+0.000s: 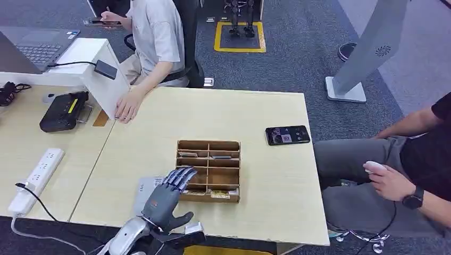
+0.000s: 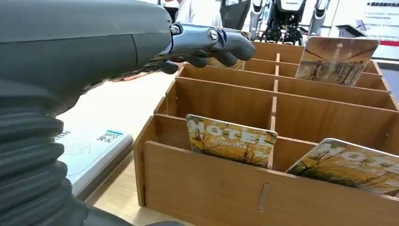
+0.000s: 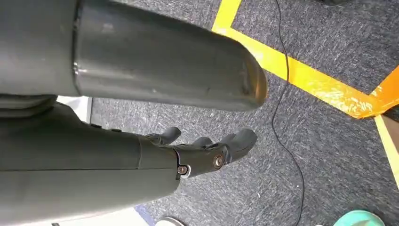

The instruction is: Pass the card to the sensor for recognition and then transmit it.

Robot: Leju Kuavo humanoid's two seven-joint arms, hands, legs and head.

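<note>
A wooden compartment box (image 1: 208, 171) stands in the middle of the light table. Hotel cards lean in its near row (image 1: 220, 194); in the left wrist view two of them (image 2: 230, 140) (image 2: 349, 165) sit in the closest compartments and another (image 2: 336, 59) stands further back. A flat white sensor (image 1: 144, 187) (image 2: 89, 154) with a QR label lies just left of the box. My left hand (image 1: 169, 196) hovers over the sensor and the box's left edge, its fingers (image 2: 214, 43) stretched out above the compartments and holding nothing. My right hand (image 3: 207, 149) hangs over the carpet, fingers loosely bent and empty.
A black phone (image 1: 287, 135) lies at the table's right side. One person sits at the right (image 1: 404, 175); another sits at the back with a hand (image 1: 127, 109) on the table. A power strip (image 1: 34, 180) and a black device (image 1: 64, 111) lie on the left table.
</note>
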